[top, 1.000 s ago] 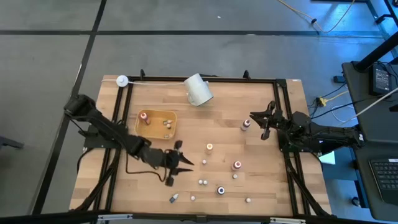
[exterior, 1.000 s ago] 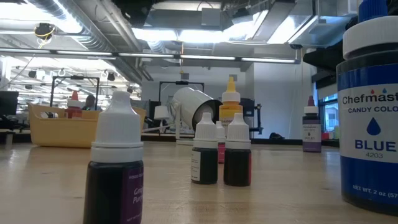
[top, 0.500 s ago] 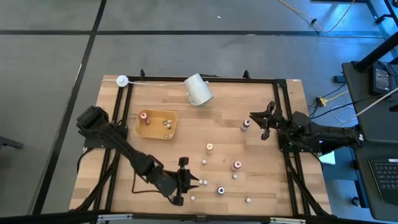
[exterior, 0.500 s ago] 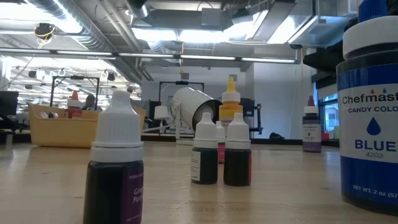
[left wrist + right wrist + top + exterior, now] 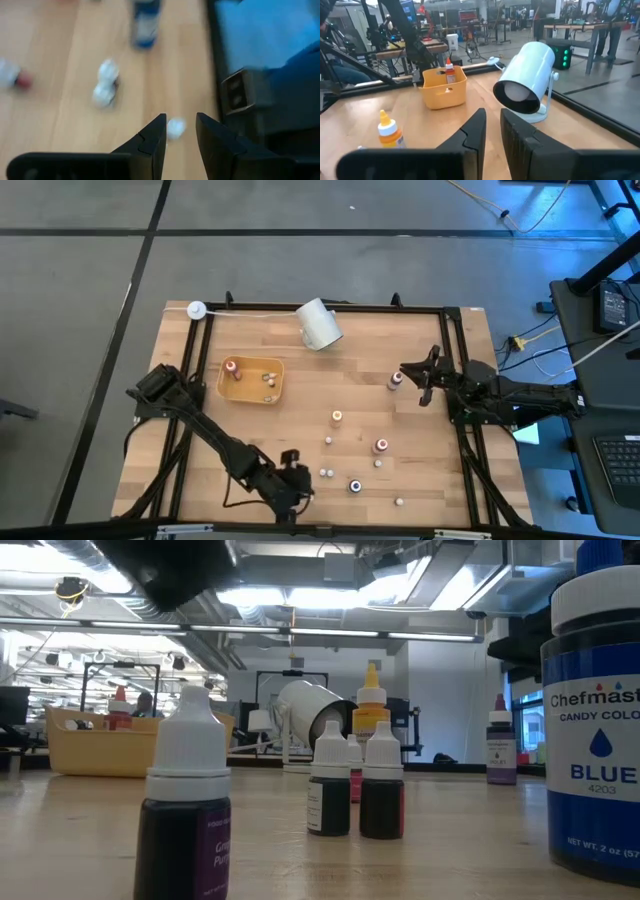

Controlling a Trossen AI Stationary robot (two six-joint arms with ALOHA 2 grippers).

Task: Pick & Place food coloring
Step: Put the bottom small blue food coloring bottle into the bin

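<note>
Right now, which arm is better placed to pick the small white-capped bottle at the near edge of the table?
Left, probably. The left gripper is above the near edge, open, with the white-capped bottle just ahead of its fingers. The right gripper waits far off beside the red-capped bottle.

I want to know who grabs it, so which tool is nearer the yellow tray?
Left. The left tool is over the table's near edge, below the yellow tray in the high view. The right tool is farther off, across the table by a red-capped bottle.

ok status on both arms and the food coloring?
Left gripper open, low over a small white-capped bottle at the table's near edge. Right gripper idle beside a red-capped bottle. Some bottles already in the yellow tray. Nothing blocking.
</note>
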